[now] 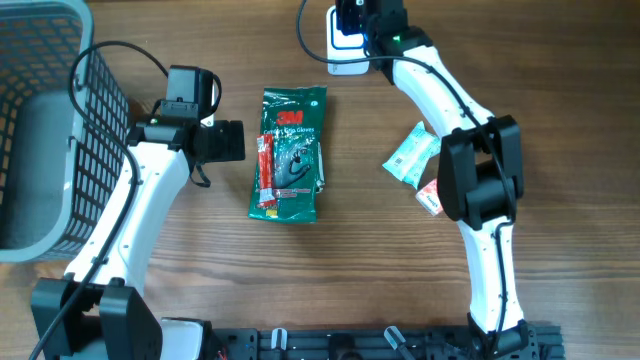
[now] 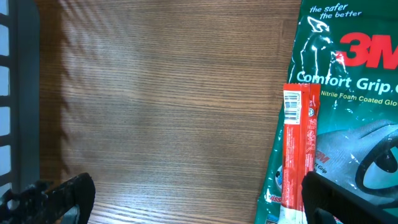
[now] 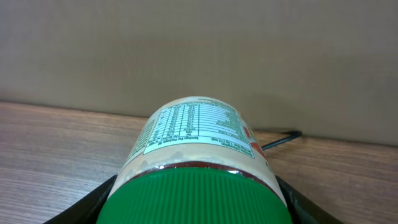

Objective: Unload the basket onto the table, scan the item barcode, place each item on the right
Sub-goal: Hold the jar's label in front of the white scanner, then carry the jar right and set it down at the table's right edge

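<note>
**Right hand holds a jar at the far edge; left hand wide over bare wood**

The right hand (image 3: 198,208) grips a jar (image 3: 193,127) between its two fingers, one on each side. The jar lies on its side with its green ribbed lid (image 3: 186,186) toward the wrist camera and a nutrition label facing up. Beyond it is a plain wall, and a thin black cable (image 3: 281,139) runs along the wooden counter (image 1: 560,90) on the right. From above, that arm reaches to the far edge of the counter, where a white device (image 1: 347,58) sits. The jar itself cannot be made out in the overhead view.

The left hand (image 1: 232,141) has its jaws spread wide and holds nothing. It hangs over bare wood just left of a green packet of 3M Comfort Grip gloves (image 1: 290,155), which lies flat near the middle of the counter. A slim red stick packet (image 1: 266,172) lies along the left edge of the gloves packet, its barcode end toward the far side.

To the right of the gloves, well apart from them, a pale green and white sachet (image 1: 410,155) lies tilted. A small red and white packet (image 1: 430,198) sits just near of it, partly under the right arm. A grey mesh basket (image 1: 95,120) stands at the left edge of the counter.
</note>
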### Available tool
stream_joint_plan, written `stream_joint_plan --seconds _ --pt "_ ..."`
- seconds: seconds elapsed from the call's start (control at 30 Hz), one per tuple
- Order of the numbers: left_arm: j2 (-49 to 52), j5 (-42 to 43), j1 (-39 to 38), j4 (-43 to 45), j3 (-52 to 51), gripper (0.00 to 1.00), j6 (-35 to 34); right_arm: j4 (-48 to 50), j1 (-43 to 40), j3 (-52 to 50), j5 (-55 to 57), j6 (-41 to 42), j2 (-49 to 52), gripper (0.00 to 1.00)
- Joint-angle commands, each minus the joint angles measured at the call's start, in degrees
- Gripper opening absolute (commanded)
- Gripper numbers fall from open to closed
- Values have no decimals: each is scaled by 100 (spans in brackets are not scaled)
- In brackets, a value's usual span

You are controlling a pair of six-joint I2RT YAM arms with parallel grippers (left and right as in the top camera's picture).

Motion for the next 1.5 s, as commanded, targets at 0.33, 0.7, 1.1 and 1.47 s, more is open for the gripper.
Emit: stream_joint_plan --seconds 0.33,0.7,1.1,1.47 --pt "-28 -33 26 -2 -37 100 44 -4642 -1681 103 127 98 -2597 4" --pt "-28 -33 26 -2 -37 100 44 -6096 -3176 -1657 -603 105 -2302 5" --pt "-28 -35 26 -2 -37 100 44 -5567 -3318 -2380 -584 103 -2291 55" --pt "-28 -33 26 -2 -37 100 44 -5685 -3318 -2345 -586 103 -2295 99"
